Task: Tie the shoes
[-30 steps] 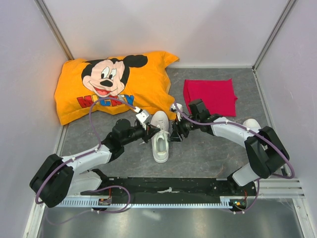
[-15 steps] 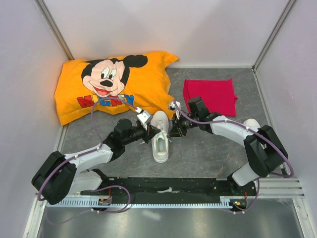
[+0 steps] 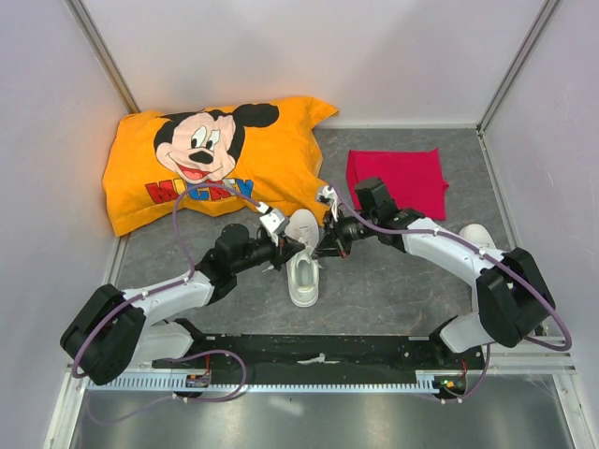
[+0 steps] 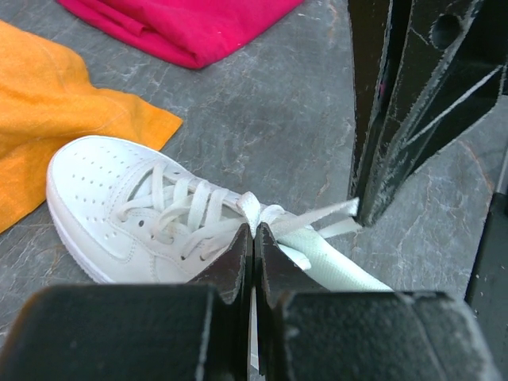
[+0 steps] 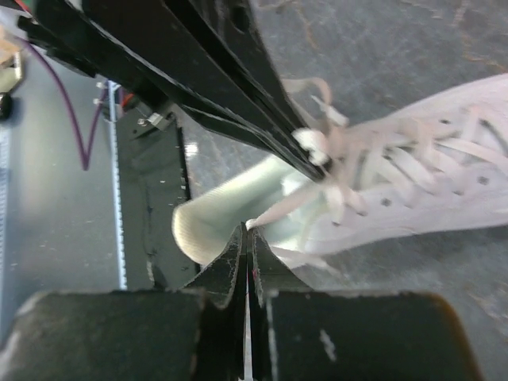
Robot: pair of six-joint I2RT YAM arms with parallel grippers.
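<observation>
The gray counter (image 3: 393,281) carried a white sneaker (image 3: 303,276) near its middle, just beyond the arm bases, with the heel opening toward the near edge and the toe pointing far. Its laces (image 4: 190,202) were threaded across the tongue and gathered in a crossing at the top of the eyelets.

The left pincer (image 4: 254,242) reached in from the left with its fingers pressed together, pinching the laces right at that crossing. The right pincer (image 5: 245,236) came in from the right, also pressed together, and pinched a flat lace strand pulled out sideways from the crossing, over the shoe's opening. The two pincers sat just beside each other above the sneaker's throat.

Farther right, a second white sneaker (image 3: 477,231) showed only its toe behind the right arm, well apart from the first.

Beyond the right pincer lay a folded red cloth (image 3: 398,180). At the far left an orange Mickey Mouse pillow (image 3: 271,150) lay flat, its near right corner just beside the first sneaker's toe.
</observation>
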